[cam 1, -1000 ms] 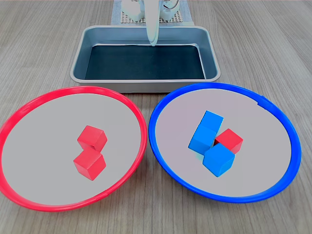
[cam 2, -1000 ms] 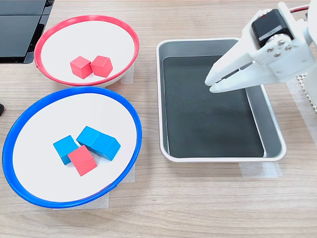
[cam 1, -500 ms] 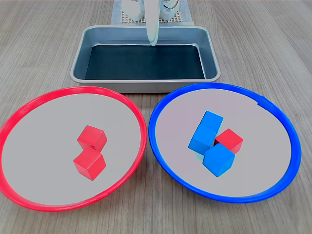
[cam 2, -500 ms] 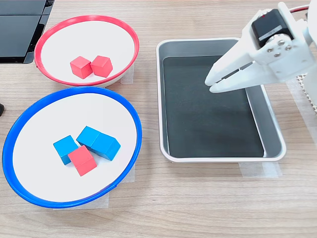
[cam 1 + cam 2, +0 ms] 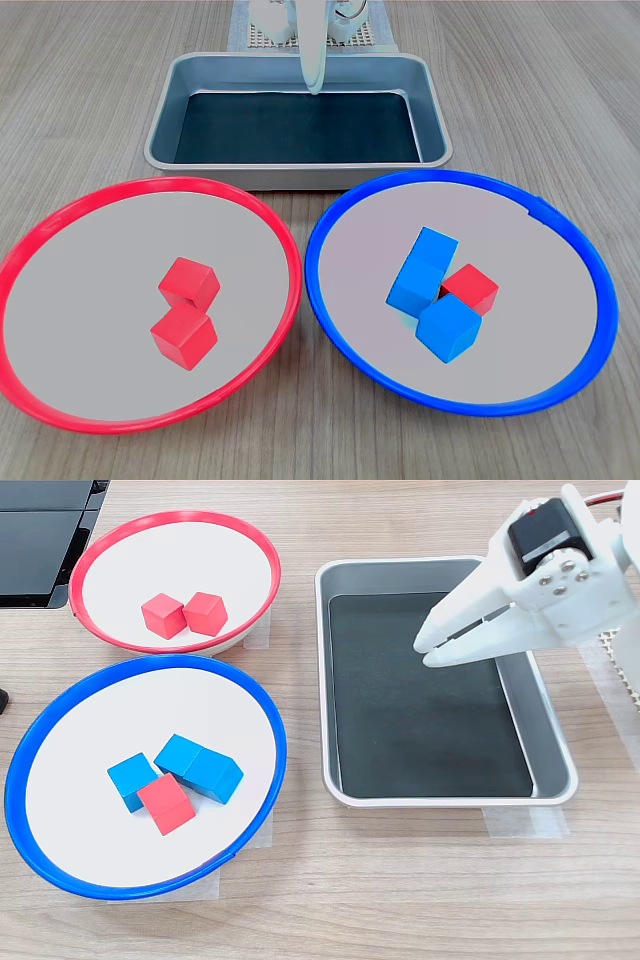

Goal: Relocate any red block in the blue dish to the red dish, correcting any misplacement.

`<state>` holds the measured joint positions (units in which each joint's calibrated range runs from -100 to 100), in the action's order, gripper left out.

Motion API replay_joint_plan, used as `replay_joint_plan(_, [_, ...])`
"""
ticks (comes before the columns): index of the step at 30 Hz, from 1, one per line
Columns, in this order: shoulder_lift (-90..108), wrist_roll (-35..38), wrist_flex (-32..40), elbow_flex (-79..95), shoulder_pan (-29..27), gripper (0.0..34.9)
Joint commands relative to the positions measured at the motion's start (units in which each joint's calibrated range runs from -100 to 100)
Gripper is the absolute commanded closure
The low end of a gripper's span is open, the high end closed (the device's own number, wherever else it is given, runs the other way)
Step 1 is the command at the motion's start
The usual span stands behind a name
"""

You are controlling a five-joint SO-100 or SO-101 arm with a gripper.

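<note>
While the arm hangs over the tray, the scene reads as follows, left to right in the second exterior view.

Blue dish: the large round shallow dish with pale grey inside and bright blue rim sits at the second exterior view's lower left; in the first exterior view it lies on the right.

Red block: the small plain red cube lies inside the blue dish, touching the blue cubes there.

Blue cubes: three small plain blue cubes cluster in the blue dish, two pressed side by side and one just beside the red block.

Red dish: the large round shallow dish with pale grey inside and bright red rim sits behind the blue dish in the second exterior view and on the first exterior view's left.

Other red cubes: two small red cubes rest touching each other in the red dish.

Tray: the rectangular metal tray with a dark floor lies to the second exterior view's right of both dishes.

Gripper: the white plastic gripper hovers above the tray, well apart from the dishes, its jaws nearly together with a thin gap and nothing between them.
</note>
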<state>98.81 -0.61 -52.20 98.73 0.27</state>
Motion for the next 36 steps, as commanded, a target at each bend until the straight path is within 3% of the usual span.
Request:
replay_joint_plan(1, [0.2, -0.2, 0.1, -0.1, -0.5, 34.6])
replay_joint_plan(17, [-3.2, 1.0, 1.5, -4.1, 0.2, 34.6])
replay_joint_plan(25, [-29.9, 6.3, 2.0, -32.2, 1.3, 34.6])
replay_joint_plan(36, [-75.2, 18.4, 2.7, -70.2, 13.9, 34.6])
